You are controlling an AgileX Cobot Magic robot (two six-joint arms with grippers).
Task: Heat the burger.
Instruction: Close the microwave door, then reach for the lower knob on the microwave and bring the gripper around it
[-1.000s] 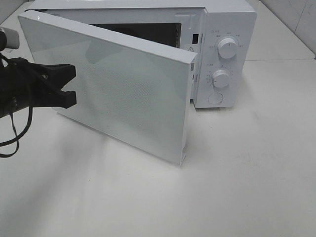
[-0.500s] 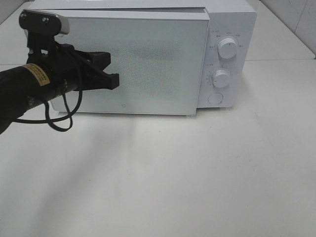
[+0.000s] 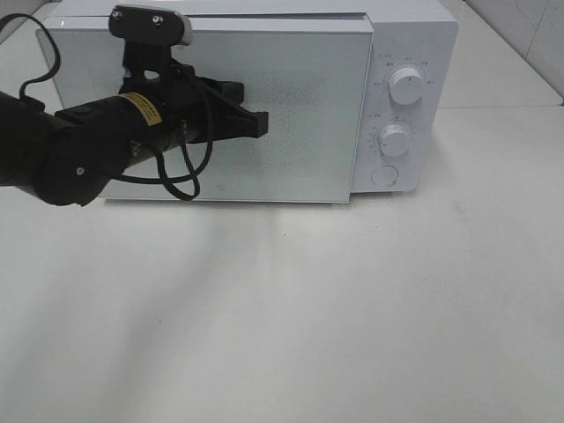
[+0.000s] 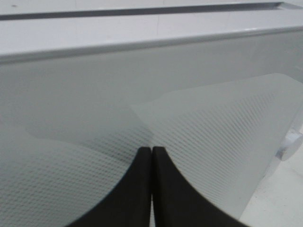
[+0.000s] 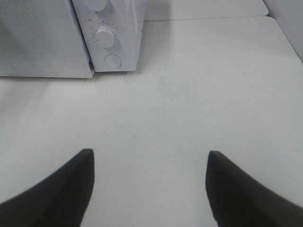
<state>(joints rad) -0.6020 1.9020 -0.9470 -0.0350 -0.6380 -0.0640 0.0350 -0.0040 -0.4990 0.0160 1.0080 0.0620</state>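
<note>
Left pincer (image 3: pixel 261 125) together, empty, holding tips at the nearly closed microwave door (image 3: pixel 300 167) by the counter (image 3: pixel 352 308) back edge. Hovering right pincer (image 5: pixel 149 156) apart, empty, above the counter. Not seeing burger; probably sitting inside. Expecting soft, light, squashable: gripping low at the sides, gently.

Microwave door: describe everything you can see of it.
The microwave door is a white, glossy flat panel with a fine dotted mesh window across most of its face. It stands upright and almost shut, not quite flush beside the control panel. The shut left gripper appears to press its tips against the front; nothing inside shows.
</note>
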